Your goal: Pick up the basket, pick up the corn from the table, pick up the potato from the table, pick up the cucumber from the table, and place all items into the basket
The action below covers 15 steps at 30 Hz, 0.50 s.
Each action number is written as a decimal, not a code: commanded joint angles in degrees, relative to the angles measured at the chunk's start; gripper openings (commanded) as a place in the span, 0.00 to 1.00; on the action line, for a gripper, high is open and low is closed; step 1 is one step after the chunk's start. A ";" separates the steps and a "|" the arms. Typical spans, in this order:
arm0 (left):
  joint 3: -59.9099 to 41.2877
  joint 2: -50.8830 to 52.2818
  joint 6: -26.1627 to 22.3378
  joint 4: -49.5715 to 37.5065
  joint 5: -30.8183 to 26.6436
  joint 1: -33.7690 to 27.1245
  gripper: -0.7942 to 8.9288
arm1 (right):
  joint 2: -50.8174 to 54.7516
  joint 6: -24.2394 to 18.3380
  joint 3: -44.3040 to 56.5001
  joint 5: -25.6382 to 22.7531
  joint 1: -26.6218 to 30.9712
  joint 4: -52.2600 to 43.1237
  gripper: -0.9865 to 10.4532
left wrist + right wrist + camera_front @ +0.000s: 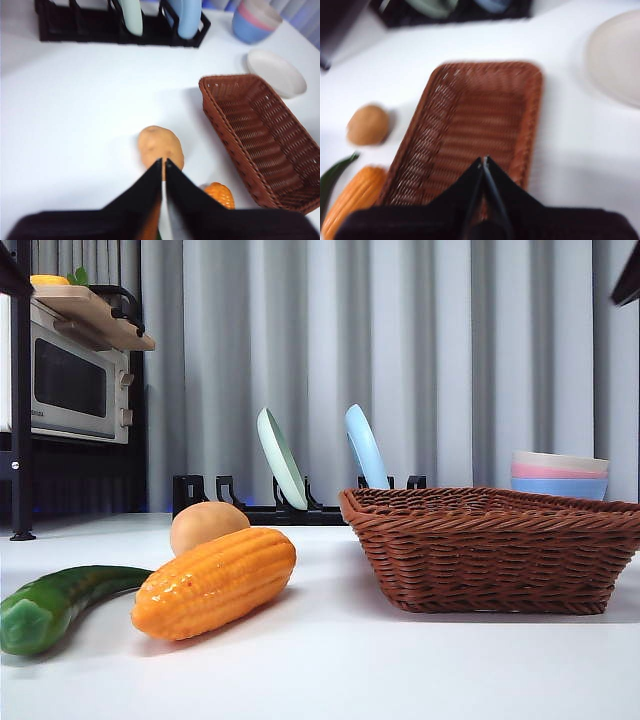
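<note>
I see the white table (pixel 400 670) carrying the basket (pixel 495 550). Beside the basket lies the corn (pixel 215 582), the potato (pixel 205 525) just behind the corn, the cucumber (pixel 55 605) on the corn's far side from the basket. A black plate rack (pixel 255 510), stacked bowls (pixel 560 475) and a white plate (pixel 276 72) sit beyond the basket.

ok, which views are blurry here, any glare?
Right wrist view: motion-blurred throughout, basket weave smeared. Left wrist view: mildly soft, potato readable. Front view: sharp, glossy highlights on corn and cucumber, soft shadows on the table.
</note>
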<state>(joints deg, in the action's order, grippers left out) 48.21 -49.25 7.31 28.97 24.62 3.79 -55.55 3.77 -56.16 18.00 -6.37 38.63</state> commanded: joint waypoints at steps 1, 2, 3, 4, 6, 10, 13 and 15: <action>0.98 -1.84 -1.44 -0.20 1.27 0.00 0.38 | -3.23 -2.78 -1.18 0.63 -0.02 0.26 0.32; 1.03 -2.29 -1.29 -0.37 1.27 0.00 0.44 | -4.26 -2.78 -1.46 0.63 -0.02 0.26 0.39; 1.03 -2.56 -1.29 -0.33 1.25 0.00 0.45 | -5.07 -2.80 -1.62 0.63 -0.02 0.26 0.43; 1.03 -2.73 -1.29 -0.15 1.20 0.00 0.45 | -6.05 -2.82 -1.79 0.55 -0.02 0.24 0.45; 1.03 -2.73 -1.29 0.09 1.18 0.00 0.45 | -7.87 -2.86 -2.05 0.24 -0.02 0.20 0.45; 1.03 -2.73 -1.29 0.13 1.18 0.00 0.45 | -12.61 -3.69 -2.34 -0.33 -0.02 -1.77 0.44; 1.03 -2.73 -1.29 0.39 1.20 0.00 0.45 | -17.33 -3.69 -2.45 -0.33 0.00 -4.15 0.44; 1.03 -2.73 -1.29 0.76 1.18 0.00 0.45 | -20.92 -3.67 -2.69 -0.37 0.00 -5.31 0.44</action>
<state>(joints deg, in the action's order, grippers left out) 49.08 -52.01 6.81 29.61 25.58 3.79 -74.78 0.58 -58.70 17.82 -6.39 33.69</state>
